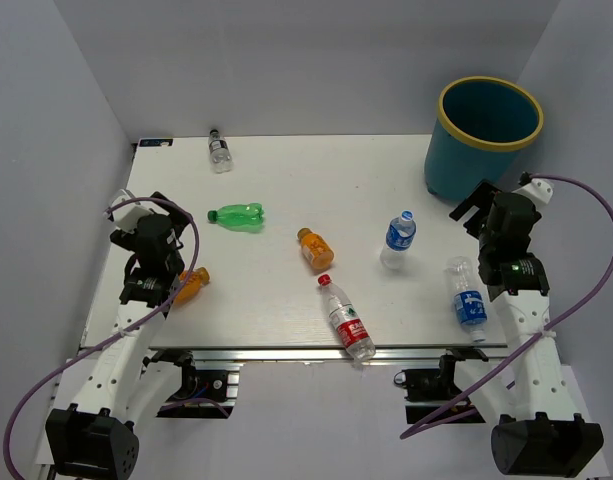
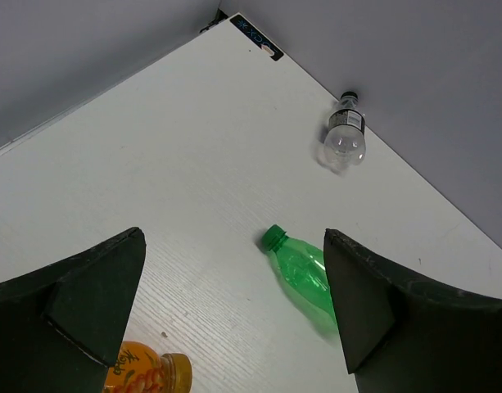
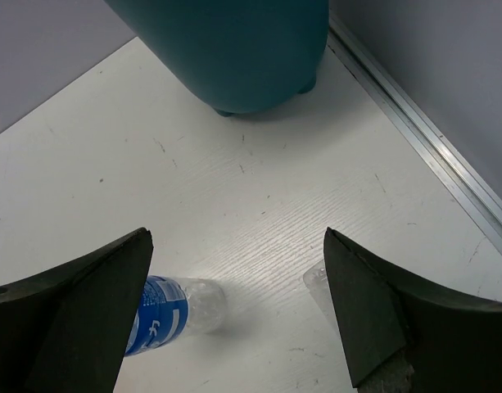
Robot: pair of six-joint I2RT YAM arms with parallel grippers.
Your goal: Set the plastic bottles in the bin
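Several plastic bottles lie on the white table point(image 1: 286, 180): a green one point(image 1: 236, 215) point(image 2: 304, 274), a dark-capped clear one point(image 1: 219, 152) point(image 2: 343, 141), two orange ones point(image 1: 314, 249) point(image 1: 189, 287), two blue-labelled ones point(image 1: 398, 238) point(image 1: 467, 300) and a red-labelled one point(image 1: 345, 318). The teal bin point(image 1: 485, 140) point(image 3: 234, 49) stands at the far right corner. My left gripper point(image 1: 156, 222) point(image 2: 234, 278) hangs open over the left orange bottle point(image 2: 148, 372), holding nothing. My right gripper point(image 1: 481, 205) point(image 3: 234, 278) is open and empty in front of the bin, between the blue-labelled bottles point(image 3: 173, 309).
Grey walls close the table at the back and on both sides. A metal rail point(image 3: 431, 155) runs along the right table edge beside the bin. The red-labelled bottle lies at the front edge, its base overhanging slightly.
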